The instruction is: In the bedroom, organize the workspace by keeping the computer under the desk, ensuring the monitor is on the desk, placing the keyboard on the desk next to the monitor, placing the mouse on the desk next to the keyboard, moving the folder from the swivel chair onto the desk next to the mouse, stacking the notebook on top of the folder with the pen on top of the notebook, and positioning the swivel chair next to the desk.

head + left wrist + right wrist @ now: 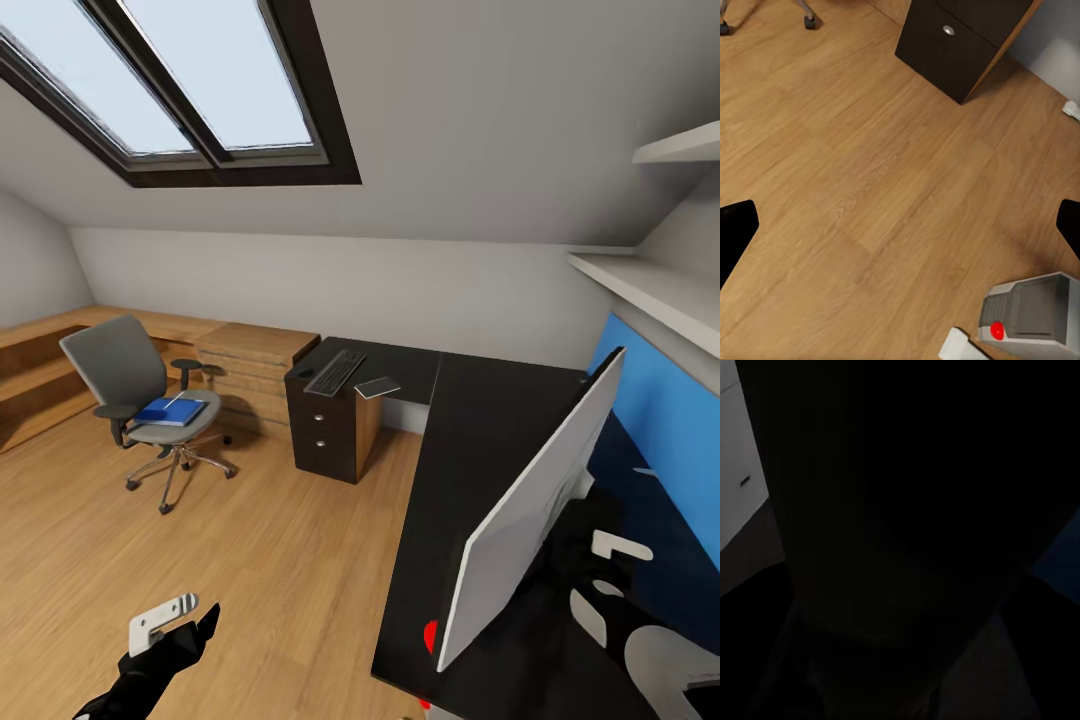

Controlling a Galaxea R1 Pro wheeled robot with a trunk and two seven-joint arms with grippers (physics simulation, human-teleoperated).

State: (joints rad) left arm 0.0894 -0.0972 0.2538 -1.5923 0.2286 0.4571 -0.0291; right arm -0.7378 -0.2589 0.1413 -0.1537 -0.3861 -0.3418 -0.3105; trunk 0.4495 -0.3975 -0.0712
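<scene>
A grey swivel chair [135,385] stands on the wooden floor at the left, apart from the desk, and a blue folder [170,411] lies on its seat with a thin pale item on top. The keyboard [335,372] and a small flat grey item [377,387] lie on the far wing of the black L-shaped desk [470,440]. My right gripper holds the monitor [535,505] over the near wing, its white back towards me. My right gripper [612,575] is partly hidden behind it. My left gripper [175,620] [900,225] hangs open over bare floor. The grey computer tower [1031,315] with a red button stands on the floor.
A dark drawer cabinet [325,430] [952,41] holds up the desk's far end. Low wooden shelving [60,360] and a wooden drawer unit [250,370] line the back wall. White shelves [650,285] hang above the blue wall at right. The sloped ceiling has a skylight [190,80].
</scene>
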